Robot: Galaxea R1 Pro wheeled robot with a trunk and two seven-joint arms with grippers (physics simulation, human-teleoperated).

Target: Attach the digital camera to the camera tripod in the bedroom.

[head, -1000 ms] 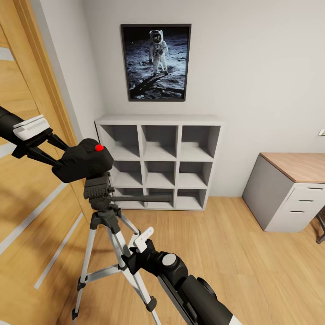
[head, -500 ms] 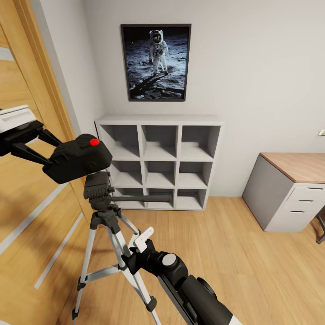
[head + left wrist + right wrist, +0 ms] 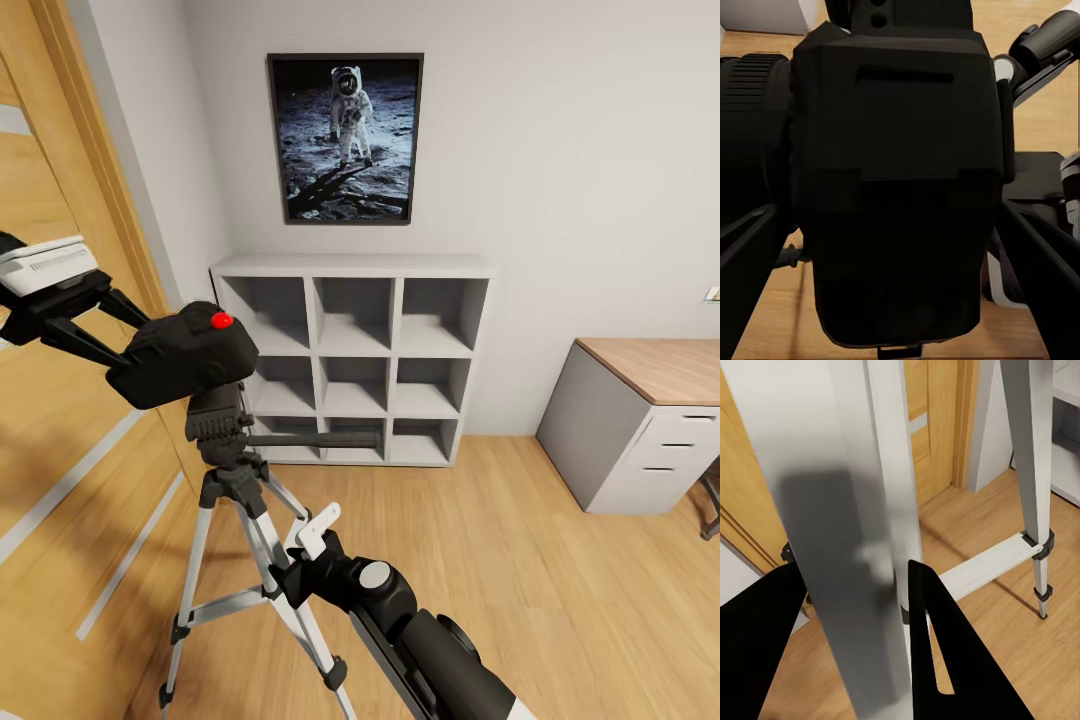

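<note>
The digital camera, matte black with a red button, hangs directly over the black head of the camera tripod, touching or nearly touching it. My left gripper comes in from the left and is shut on the camera. The left wrist view shows the camera body between both fingers, its lens to one side. The tripod's silver legs spread on the wood floor, and its pan handle points right. My right gripper is shut on a leg.
A white cube shelf stands against the back wall under an astronaut poster. A wooden door is close on the left. A grey drawer desk with a wood top is at the right. Open plank floor lies between.
The left gripper swung the camera left and up off the tripod head, then brought it back right. It now sits slightly higher over the head. The right arm stayed still.
</note>
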